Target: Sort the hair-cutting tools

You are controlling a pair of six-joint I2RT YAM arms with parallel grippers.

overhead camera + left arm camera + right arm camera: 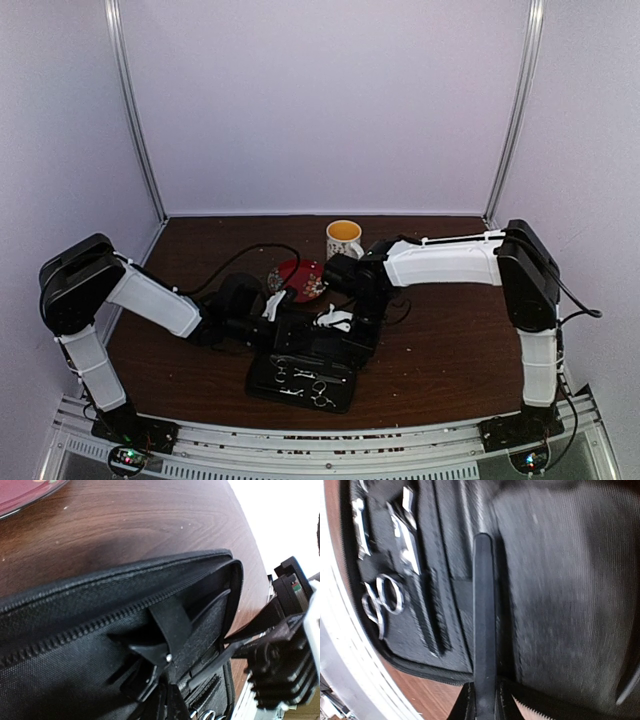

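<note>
The black zip case lies open near the front edge. Silver scissors rest in its bottom half, their ring handles showing in the right wrist view. My left gripper is shut on a black strap of the case's raised lid. My right gripper is shut on a thin black stick-like tool, which points into the case along the fold between the lid and the bottom half. More silver tools sit strapped in the bottom half.
A red patterned saucer lies behind the case, and a white mug with a yellow inside stands farther back. Black cables trail across the brown table. The metal rail of the front edge runs just before the case.
</note>
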